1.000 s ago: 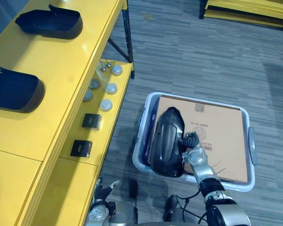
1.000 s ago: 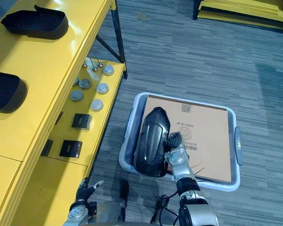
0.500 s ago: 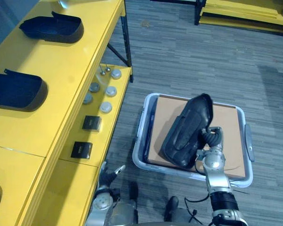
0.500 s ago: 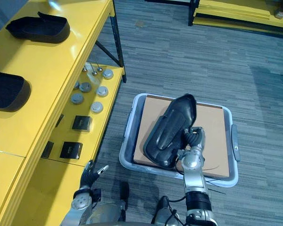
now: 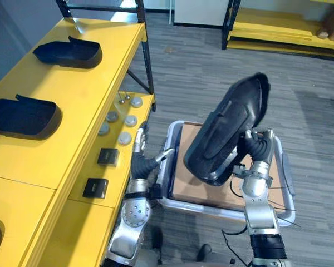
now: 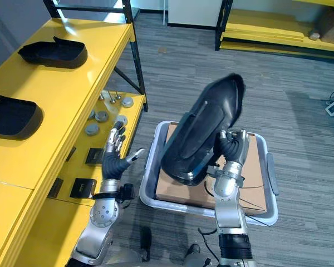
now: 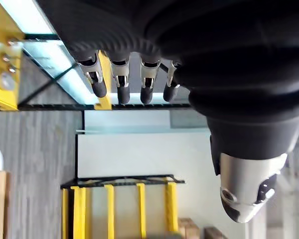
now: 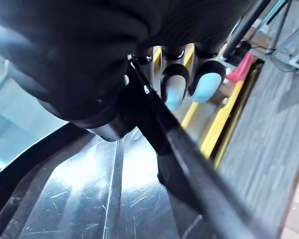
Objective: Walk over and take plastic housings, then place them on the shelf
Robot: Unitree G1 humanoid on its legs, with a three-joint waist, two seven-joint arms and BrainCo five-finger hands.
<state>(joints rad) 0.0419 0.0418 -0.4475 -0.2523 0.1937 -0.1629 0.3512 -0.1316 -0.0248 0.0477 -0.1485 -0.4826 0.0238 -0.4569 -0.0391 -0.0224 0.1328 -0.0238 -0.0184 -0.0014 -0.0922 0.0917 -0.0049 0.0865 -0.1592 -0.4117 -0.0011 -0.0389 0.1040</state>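
Along the left of the frame, a yellow shelf [image 5: 72,105] with three black plastic housings on its top level: far housing [image 5: 69,54] at upper left, near housing [image 5: 25,115] below it by the left edge, a third partly cut off at lower left, well apart from each other. On the lower level just right of these, round metal discs [image 5: 125,137] in a cluster, and two small black boxes [image 5: 108,157] nearer the bottom.

Left of centre, left robot hand [image 5: 143,161] raised in front of the shelf's lower level: open, fingers [image 7: 120,87] straight, thumb spread aside, holding nothing.

At centre, held housing [image 5: 228,133], a fourth black shell, tilted with its upper end leaning toward the upper right, up in the air over a grey bin [image 5: 287,175] on the carpeted floor [image 5: 200,72]. Inside the bin, a flat cardboard sheet [image 5: 186,189].

Right of centre, right robot hand [image 5: 257,149] gripping that shell at its lower right edge, fingers [image 8: 173,82] curled over the rim.
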